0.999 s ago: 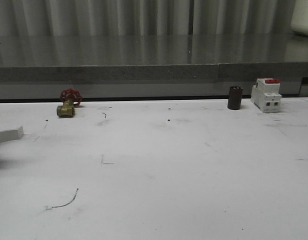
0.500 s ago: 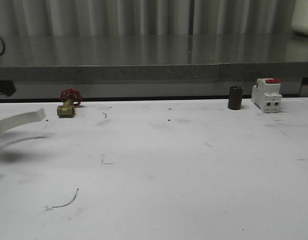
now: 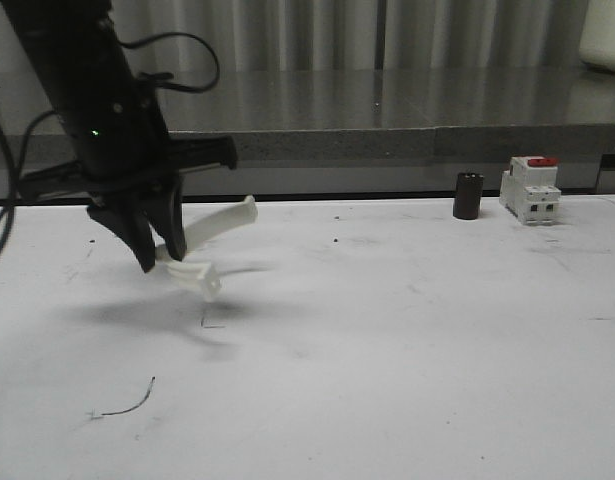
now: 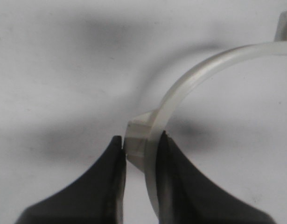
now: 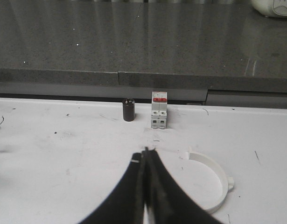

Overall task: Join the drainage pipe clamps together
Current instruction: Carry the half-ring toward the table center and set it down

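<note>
Left hand (image 3: 159, 256) clenched on white curved plastic half-ring (image 3: 213, 225), lifted above white bench (image 3: 387, 350). Right hand (image 5: 145, 161) pressed closed, empty, second white half-ring (image 5: 213, 179) lying beside.

The clamp half (image 4: 194, 79) in the left gripper (image 3: 159, 252) is looking like translucent white plastic, smooth and slightly satiny. The second clamp half (image 5: 213, 179) is showing as opaque white plastic, matt. The left gripper's fingers (image 4: 103, 186) are reading as matt black (plastic or rubber, hard to tell). The table (image 3: 387, 350) is appearing matt white, scuffed and pen-marked. The ledge (image 5: 87, 42) along its far edge is gleaming like polished speckled stone.
</note>
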You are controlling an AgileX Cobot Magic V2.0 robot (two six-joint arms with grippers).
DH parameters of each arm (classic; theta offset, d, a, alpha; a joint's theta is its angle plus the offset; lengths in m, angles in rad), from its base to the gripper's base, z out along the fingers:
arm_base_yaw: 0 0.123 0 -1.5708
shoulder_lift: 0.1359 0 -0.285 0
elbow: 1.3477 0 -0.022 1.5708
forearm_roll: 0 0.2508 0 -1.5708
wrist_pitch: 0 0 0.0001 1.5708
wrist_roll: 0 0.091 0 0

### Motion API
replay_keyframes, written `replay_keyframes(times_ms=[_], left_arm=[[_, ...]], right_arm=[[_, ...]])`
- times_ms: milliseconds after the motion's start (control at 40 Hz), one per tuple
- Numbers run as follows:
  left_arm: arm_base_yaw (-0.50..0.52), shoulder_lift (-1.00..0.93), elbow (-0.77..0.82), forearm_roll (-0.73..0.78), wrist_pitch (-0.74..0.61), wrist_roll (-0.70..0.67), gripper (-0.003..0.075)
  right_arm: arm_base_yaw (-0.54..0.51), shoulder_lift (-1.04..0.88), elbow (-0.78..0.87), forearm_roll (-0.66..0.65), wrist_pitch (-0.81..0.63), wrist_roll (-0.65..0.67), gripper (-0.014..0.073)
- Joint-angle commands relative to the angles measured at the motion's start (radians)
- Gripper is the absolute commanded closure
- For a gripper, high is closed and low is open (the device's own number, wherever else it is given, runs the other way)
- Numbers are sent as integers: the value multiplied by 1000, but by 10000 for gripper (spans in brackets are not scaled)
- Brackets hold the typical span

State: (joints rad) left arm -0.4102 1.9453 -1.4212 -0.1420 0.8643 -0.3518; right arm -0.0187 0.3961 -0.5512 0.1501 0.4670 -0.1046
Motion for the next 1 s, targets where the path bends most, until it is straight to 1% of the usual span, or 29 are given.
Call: replay_keyframes(times_ms=[0, 75, 150, 350, 475, 874, 974], left_arm=[[-53, -23, -40, 67, -45, -80, 697], [-67, -6, -42, 142, -33, -162, 697], [-65, 4, -44, 169, -24, -238, 697], [-58, 11, -46, 170, -64, -290, 696], [-58, 11, -46, 166, -90, -296, 685], [-56, 63, -46, 108, -88, -298, 685], [-56, 64, -46, 108, -86, -298, 660]], right_arm=[[-5, 13, -35, -2, -71, -11, 715], [-5, 13, -35, -2, -71, -11, 715], [-5, 13, -35, -2, -71, -11, 715], [-5, 13, -35, -2, -71, -11, 715], [-5, 13, -35, -2, -71, -11, 715], [-5, 13, -35, -2, -71, -11, 715], [-5, 13, -35, -2, -71, -11, 715]])
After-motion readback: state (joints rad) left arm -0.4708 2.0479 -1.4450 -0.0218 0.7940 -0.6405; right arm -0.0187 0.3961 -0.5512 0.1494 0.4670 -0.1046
